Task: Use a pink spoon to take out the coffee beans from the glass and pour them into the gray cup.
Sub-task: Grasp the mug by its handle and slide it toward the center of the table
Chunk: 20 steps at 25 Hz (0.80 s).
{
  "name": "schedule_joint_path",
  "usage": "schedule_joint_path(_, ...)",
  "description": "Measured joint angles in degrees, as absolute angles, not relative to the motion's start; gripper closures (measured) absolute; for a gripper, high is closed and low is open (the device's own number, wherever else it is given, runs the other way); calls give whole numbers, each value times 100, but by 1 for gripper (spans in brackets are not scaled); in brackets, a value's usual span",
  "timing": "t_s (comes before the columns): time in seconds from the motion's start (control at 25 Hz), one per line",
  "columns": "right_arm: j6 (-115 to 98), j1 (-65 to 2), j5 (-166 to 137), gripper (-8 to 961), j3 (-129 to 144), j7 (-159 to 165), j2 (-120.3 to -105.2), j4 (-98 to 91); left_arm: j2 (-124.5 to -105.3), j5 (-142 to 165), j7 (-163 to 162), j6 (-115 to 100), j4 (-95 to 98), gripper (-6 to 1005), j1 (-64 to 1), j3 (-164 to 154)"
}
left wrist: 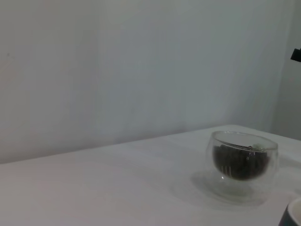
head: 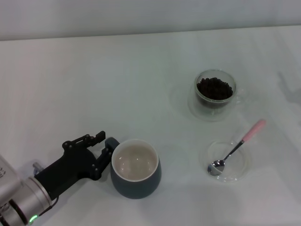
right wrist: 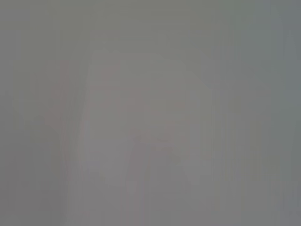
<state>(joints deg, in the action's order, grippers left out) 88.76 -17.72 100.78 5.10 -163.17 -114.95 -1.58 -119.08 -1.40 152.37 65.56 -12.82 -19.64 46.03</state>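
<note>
Reaching in from the lower left of the head view, the left gripper (head: 104, 143) sits at the handle (head: 112, 142) of the gray cup (head: 136, 168). Its black fingers (head: 96, 137) stand on either side of that small rounded handle, one above it and one below, but whether they press on it cannot be told. The cup stands upright at the bottom centre of the frame, its off-white inside bare.

Up in the upper right stands the glass (head: 215, 93), upright, with the coffee beans (head: 214, 88) as a dark heap inside. Below it, in the lower right, lies a flat clear dish (head: 229, 162). The spoon (head: 236, 147) rests in that dish: its silver bowl lies low on the dish's left side, and its stem slants up and right over the rim, so the pink end hangs past the dish toward the glass. Glass, dish and cup stand well apart on the white table (head: 94, 84).

From the left wrist view, the glass (left wrist: 241, 165) shows at the lower right with the beans (left wrist: 241, 161) in its upper and middle part, and a sliver of the cup's rim (left wrist: 292, 214) peeks in at the bottom right corner.

The right gripper is out of sight; its wrist view gives only a plain grey blur.
</note>
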Motion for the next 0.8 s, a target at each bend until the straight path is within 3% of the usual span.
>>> schedule_joint_path(0.12, 8876, -1786, 10071, 215, 510, -16330, -11495, -158, -11908, -146, 15298, 6612, -1283, 718, -1908, 4610)
schedule_joint_path(0.48, 8872, -1755, 10071, 215, 510, -16358, -11495, -192, -11909, -167, 15387, 6776, -1273, 428, -1640, 4621)
schedule_joint_path(0.8, 8824, -1704, 10066, 216, 515, -16355, -11487, -209, -11909, -150, 15569, 7200, -1195, 427, -1216, 4593)
